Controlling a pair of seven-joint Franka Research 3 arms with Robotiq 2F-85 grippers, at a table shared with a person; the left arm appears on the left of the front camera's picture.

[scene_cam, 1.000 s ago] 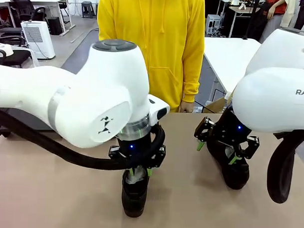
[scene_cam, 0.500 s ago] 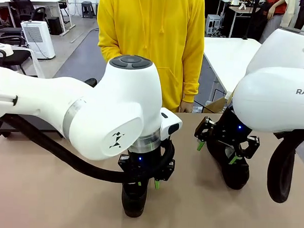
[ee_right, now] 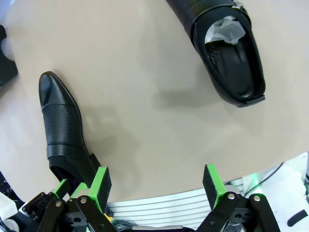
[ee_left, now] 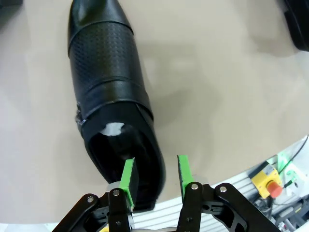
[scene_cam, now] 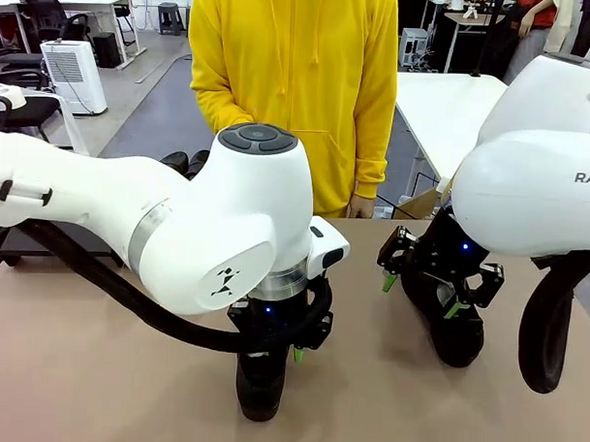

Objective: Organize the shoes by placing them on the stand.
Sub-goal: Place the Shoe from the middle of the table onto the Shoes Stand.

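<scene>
A black perforated shoe (ee_left: 104,72) lies on the table, also seen near the front edge (scene_cam: 260,390). My left gripper (ee_left: 154,176) stands half open astride its heel wall: one green pad (ee_left: 127,180) is inside the opening, the other outside with a slim gap. A second shoe (ee_right: 227,48) with pale paper stuffing lies below my right gripper (scene_cam: 421,295), which is wide open with nothing between its fingers (ee_right: 157,186). Two more dark shoe toes (scene_cam: 184,162) peek over my left arm. The stand is partly hidden behind that arm.
A person in a yellow hoodie (scene_cam: 290,85) stands at the far side, one hand (scene_cam: 361,206) at the table's edge. The tan table (scene_cam: 77,369) has bare room at the left front. The table's far edge runs beyond both grippers.
My left arm has swung right and come down lower over the near shoe. The shoe has stayed put. The right arm has not moved.
</scene>
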